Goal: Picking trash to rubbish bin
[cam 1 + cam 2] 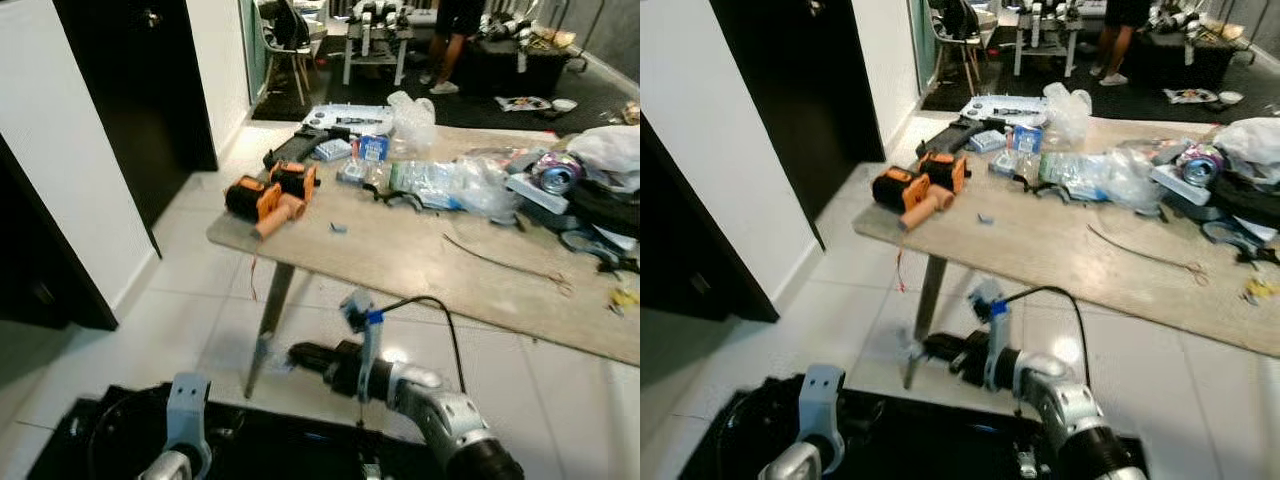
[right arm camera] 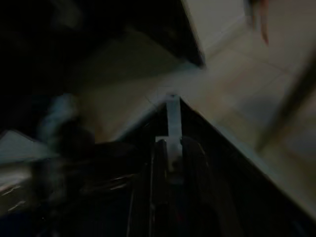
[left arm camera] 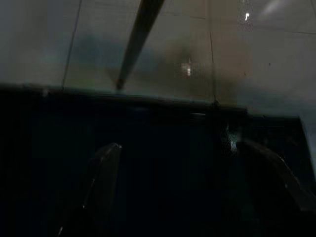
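Seemingly the right gripper (image 2: pixel 170 163) pinched a pale strip (image 2: pixel 173 116) above the bin (image 1: pixel 90 425) — best released well inside; left gripper (image 3: pixel 173 168) gaped.

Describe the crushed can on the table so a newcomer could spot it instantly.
Start at the long beige table and follow it to its far right end, where clutter piles up. The can lies on its side there, just below a white plastic bag. It is the only shiny metal item, with pink and blue print.
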Controlling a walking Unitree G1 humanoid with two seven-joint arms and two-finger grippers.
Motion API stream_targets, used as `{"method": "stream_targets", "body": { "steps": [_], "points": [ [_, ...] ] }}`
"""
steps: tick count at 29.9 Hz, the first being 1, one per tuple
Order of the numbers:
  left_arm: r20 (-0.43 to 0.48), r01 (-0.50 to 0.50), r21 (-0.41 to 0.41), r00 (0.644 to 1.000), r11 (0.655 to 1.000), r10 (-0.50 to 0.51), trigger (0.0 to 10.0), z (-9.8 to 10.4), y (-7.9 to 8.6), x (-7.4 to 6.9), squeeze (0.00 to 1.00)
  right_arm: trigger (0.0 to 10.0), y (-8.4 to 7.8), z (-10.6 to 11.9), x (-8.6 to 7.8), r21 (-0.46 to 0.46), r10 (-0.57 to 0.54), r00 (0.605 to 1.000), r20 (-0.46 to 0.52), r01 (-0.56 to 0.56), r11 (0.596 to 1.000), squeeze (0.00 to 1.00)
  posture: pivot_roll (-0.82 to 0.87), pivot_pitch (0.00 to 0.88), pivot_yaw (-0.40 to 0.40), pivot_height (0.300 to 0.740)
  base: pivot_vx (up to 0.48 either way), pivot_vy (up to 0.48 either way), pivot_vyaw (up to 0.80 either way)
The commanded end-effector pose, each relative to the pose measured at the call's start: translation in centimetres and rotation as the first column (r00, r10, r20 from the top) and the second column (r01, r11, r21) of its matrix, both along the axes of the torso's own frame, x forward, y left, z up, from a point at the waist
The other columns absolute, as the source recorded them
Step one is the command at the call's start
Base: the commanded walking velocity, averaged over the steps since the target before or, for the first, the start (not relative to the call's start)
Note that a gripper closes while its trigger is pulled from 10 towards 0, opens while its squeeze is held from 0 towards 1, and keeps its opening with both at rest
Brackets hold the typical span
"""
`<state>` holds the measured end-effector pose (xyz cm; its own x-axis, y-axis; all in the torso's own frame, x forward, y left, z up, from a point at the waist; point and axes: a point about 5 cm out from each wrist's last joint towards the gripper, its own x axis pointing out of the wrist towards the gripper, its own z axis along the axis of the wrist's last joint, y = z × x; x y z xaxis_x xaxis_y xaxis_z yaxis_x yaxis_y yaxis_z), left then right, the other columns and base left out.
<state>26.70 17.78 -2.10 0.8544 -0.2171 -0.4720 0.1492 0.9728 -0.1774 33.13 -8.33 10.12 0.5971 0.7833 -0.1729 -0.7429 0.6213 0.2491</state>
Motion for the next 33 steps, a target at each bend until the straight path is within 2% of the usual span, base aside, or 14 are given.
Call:
{"method": "stream_targets", "body": {
  "steps": [1, 5, 8, 11, 13, 15, 17, 20, 22, 24, 25, 27, 28, 33],
  "points": [
    [-0.021, -0.017, -0.004, 1.000, 1.000, 0.017, 10.0, -0.4, 0.1, -0.5, 0.00, 10.0, -0.3, -0.8, 0.2, -0.047, -0.062, 0.998, -0.019, 0.061, 0.997, 0.00, -0.04, 0.142, 0.022, 0.740, -0.247, 0.000, -0.80],
    [-0.022, -0.017, -0.007, 1.000, 1.000, 0.017, 10.0, -0.5, 0.1, -0.5, 0.00, 10.0, -1.1, -1.9, 0.4, -0.108, -0.128, 0.991, -0.043, 0.123, 0.986, 0.00, -0.04, 0.139, 0.018, 0.740, 0.000, 0.000, -0.80],
    [-0.025, -0.014, -0.008, 1.000, 1.000, 0.014, 10.0, -0.6, 0.0, -0.6, 0.00, 10.0, -2.6, -3.7, 0.6, -0.179, -0.260, 0.962, -0.085, 0.242, 0.954, 0.00, -0.04, 0.138, 0.014, 0.740, 0.000, 0.000, -0.80],
    [-0.026, -0.013, -0.009, 1.000, 1.000, 0.012, 10.0, -0.6, 0.0, -0.7, 0.00, 10.0, -3.4, -4.5, 0.4, -0.203, -0.318, 0.942, -0.106, 0.292, 0.935, 0.00, -0.05, 0.136, 0.013, 0.740, 0.000, 0.000, -0.80],
    [-0.028, -0.009, -0.011, 1.000, 1.000, 0.009, 10.0, -0.7, -0.1, -0.7, 0.00, 10.0, -4.7, -6.0, -0.1, -0.250, -0.409, 0.901, -0.142, 0.367, 0.896, 0.00, -0.05, 0.135, 0.011, 0.740, 0.000, 0.000, -0.80],
    [-0.032, -0.006, -0.016, 0.999, 1.000, 0.005, 10.0, -0.7, -0.2, -0.8, 0.00, 10.0, -6.5, -8.0, -1.3, -0.319, -0.509, 0.842, -0.181, 0.439, 0.840, 0.00, -0.05, 0.134, 0.009, 0.740, 0.000, 0.000, -0.80],
    [-0.033, -0.004, -0.018, 0.999, 1.000, 0.004, 10.0, -0.8, -0.2, -0.9, 0.00, 10.0, -7.4, -8.9, -2.1, -0.352, -0.549, 0.813, -0.196, 0.464, 0.813, 0.00, -0.05, 0.134, 0.009, 0.740, 0.000, 0.000, -0.80],
    [-0.038, -0.006, -0.012, 0.999, 1.000, 0.005, 10.0, -0.9, -0.1, -1.0, 0.00, 10.0, -9.7, -11.4, -4.6, -0.409, -0.639, 0.725, -0.257, 0.518, 0.752, 0.00, -0.05, 0.133, 0.007, 0.740, 0.000, 0.000, -0.80],
    [-0.041, -0.014, -0.003, 0.999, 1.000, 0.014, 10.0, -0.9, 0.1, -1.1, 0.00, 10.0, -10.0, -11.9, -5.1, -0.419, -0.651, 0.711, -0.265, 0.523, 0.742, 0.00, -0.06, 0.133, 0.006, 0.740, 0.000, 0.000, -0.80],
    [-0.056, -0.043, 0.033, 0.997, 0.999, 0.045, 10.0, -1.1, 0.8, -1.3, 0.00, 10.0, -11.2, -13.1, -6.7, -0.456, -0.690, 0.665, -0.287, 0.539, 0.708, 0.00, -0.06, 0.129, 0.005, 0.740, 0.000, 0.000, -0.80],
    [-0.056, -0.043, 0.033, 0.997, 0.999, 0.045, 10.0, -1.1, 0.8, -1.3, 0.00, 10.0, -11.2, -13.1, -6.7, -0.456, -0.690, 0.665, -0.287, 0.539, 0.708, 0.00, -0.06, 0.129, 0.005, 0.740, 0.000, 0.000, -0.80],
    [-0.071, -0.068, 0.062, 0.995, 0.996, 0.072, 10.0, -1.3, 1.6, -1.5, 0.00, 10.0, -11.8, -13.8, -7.6, -0.472, -0.716, 0.629, -0.303, 0.554, 0.686, 0.00, -0.06, 0.127, 0.004, 0.740, 0.000, 0.000, -0.80],
    [-0.071, -0.068, 0.062, 0.995, 0.996, 0.072, 10.0, -1.3, 1.6, -1.5, 0.00, 10.0, -11.8, -13.8, -7.6, -0.472, -0.716, 0.629, -0.303, 0.554, 0.686, 0.00, -0.06, 0.127, 0.004, 0.740, 0.000, 0.000, -0.80],
    [-0.144, -0.198, 0.083, 0.967, 0.977, 0.209, 10.0, -2.2, 4.2, -3.1, 0.00, 10.0, -13.1, -15.0, -9.5, -0.511, -0.777, 0.533, -0.336, 0.590, 0.625, 0.00, -0.06, 0.130, 0.001, 0.740, 0.000, 0.000, -0.80]
  ]
}}
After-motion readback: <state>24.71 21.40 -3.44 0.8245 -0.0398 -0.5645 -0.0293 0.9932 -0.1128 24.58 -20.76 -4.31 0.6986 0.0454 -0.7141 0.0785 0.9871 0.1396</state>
